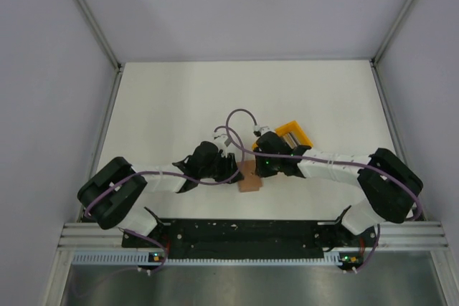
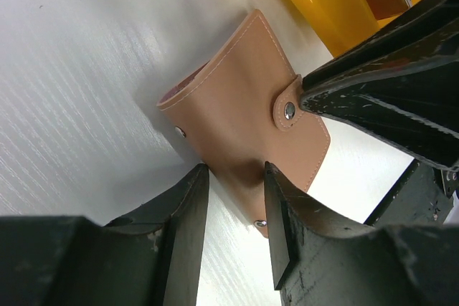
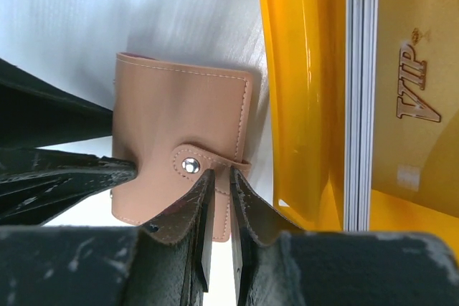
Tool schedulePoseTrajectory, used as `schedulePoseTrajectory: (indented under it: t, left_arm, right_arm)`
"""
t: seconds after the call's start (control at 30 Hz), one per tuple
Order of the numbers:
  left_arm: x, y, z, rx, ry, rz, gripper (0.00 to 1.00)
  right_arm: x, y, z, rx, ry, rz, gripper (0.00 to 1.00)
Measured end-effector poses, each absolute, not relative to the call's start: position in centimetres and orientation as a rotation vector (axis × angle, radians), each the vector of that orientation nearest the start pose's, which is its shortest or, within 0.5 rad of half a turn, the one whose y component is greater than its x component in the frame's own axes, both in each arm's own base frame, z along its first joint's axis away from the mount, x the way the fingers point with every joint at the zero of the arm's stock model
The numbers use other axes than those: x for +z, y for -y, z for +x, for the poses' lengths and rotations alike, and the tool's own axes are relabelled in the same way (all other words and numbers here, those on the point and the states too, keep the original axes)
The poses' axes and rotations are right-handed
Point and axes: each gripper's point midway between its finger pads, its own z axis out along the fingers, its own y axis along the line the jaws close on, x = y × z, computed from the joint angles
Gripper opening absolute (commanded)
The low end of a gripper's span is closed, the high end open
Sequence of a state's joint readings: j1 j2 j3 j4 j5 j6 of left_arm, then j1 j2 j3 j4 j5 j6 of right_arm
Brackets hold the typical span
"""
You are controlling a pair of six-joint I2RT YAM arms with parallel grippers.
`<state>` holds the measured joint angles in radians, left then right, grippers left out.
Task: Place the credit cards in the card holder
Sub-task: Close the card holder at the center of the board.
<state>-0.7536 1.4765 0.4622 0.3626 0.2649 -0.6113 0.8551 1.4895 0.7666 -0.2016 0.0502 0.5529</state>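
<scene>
Card holder (image 2: 237,105) snapped closed, left hand (image 2: 235,170) clamping it, right hand (image 3: 221,173) at strap (image 3: 197,165), grip unclear

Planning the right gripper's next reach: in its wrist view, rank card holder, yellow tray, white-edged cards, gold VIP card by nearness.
1. card holder, straight ahead.
2. yellow tray wall, right.
3. white-edged cards, upright inside tray.
4. gold VIP card, far right.

The gold card (image 3: 419,105) bears raised "VIP" lettering.
</scene>
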Motion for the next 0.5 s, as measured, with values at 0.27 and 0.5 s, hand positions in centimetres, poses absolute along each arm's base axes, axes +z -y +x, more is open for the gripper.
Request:
schedulePoseTrajectory:
  t: [0.27, 0.5]
  left_arm:
    - [2.90, 28.52, 20.31, -0.996, -2.382, 0.328, 0.42]
    - [2.89, 28.52, 20.32, -0.996, -2.382, 0.327, 0.42]
  right_arm:
    - [3.43, -27.27, 21.80, 0.514, -2.550, -0.369, 0.22]
    - [3.51, -27.63, 21.65, 0.528, -2.544, -0.380, 0.23]
